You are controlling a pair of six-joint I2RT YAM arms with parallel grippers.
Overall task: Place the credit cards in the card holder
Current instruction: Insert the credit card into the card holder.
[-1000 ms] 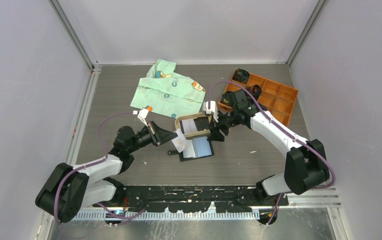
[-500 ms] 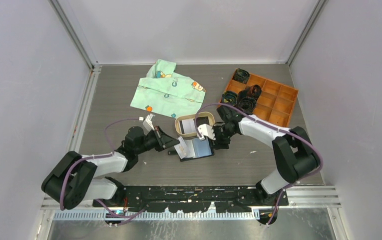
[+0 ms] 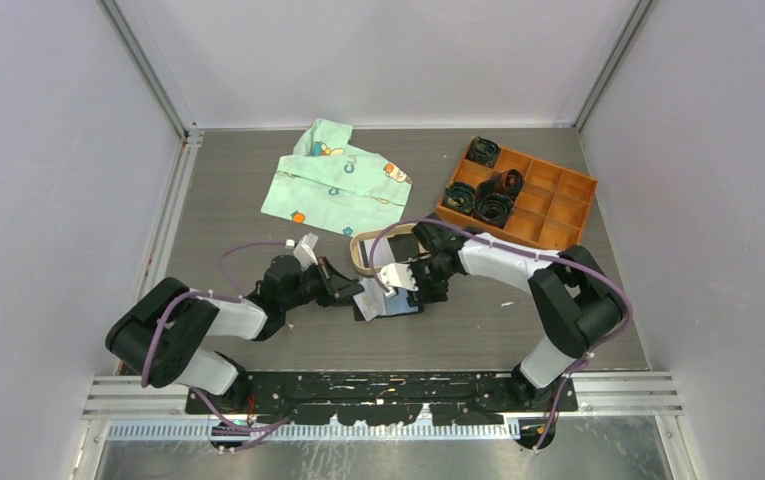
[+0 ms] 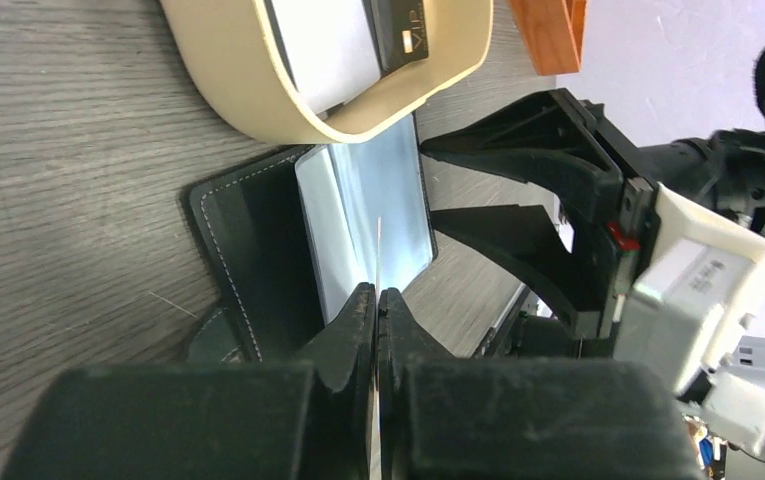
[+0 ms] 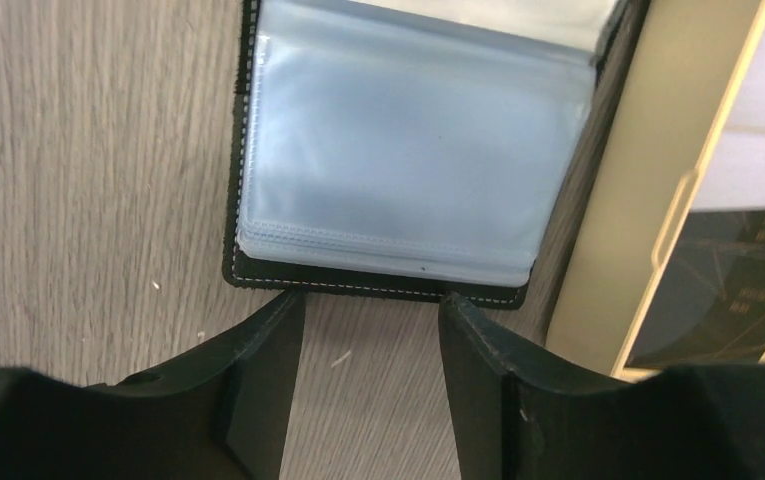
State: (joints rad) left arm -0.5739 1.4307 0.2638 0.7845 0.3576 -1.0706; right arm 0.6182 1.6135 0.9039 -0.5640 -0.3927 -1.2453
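Observation:
The card holder lies open on the table, its clear inner pockets facing up. My left gripper is shut on a whitish credit card, seen edge-on and standing over the pockets. In the top view this card sits at the holder's left side. My right gripper is open, its fingertips straddling the holder's right stitched edge. A white card and a black card lie in the tan tray beside the holder.
The tan oval tray touches the holder's far side. An orange compartment box with dark rolled items stands at the back right. A green patterned cloth lies at the back centre. Both arms meet mid-table.
My right gripper came from the tray down to the holder's edge, its jaws narrowing slightly. My left gripper carried the card lower, over the holder's pockets.

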